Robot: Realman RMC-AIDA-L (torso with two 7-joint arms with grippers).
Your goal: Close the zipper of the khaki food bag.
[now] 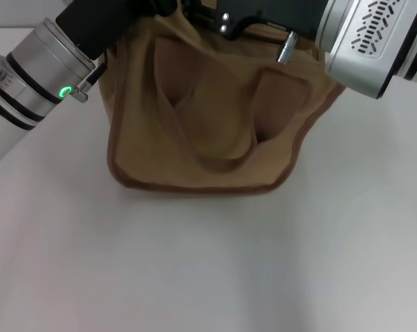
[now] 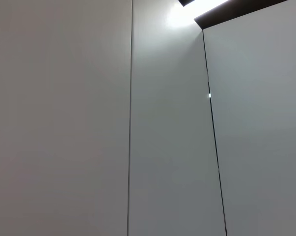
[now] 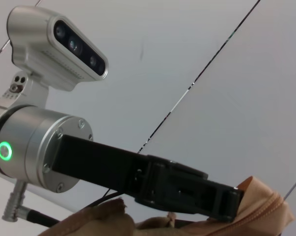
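Observation:
The khaki food bag (image 1: 208, 117) stands on the white table (image 1: 194, 263) at the far middle, its brown-piped side toward me and a strap handle (image 1: 218, 155) hanging down it. My left gripper (image 1: 125, 14) reaches the bag's top from the left. My right gripper (image 1: 229, 17) is over the top from the right. In the right wrist view the left gripper (image 3: 226, 204) ends against the bag's top corner (image 3: 258, 196), where a stretch of the zipper (image 3: 270, 211) runs. The slider does not show. The left wrist view shows only wall panels.
The silver left wrist (image 1: 35, 69) with a green light hangs over the table's left side. The grey right arm housing (image 1: 374, 41) fills the top right. The table's near half is bare white surface.

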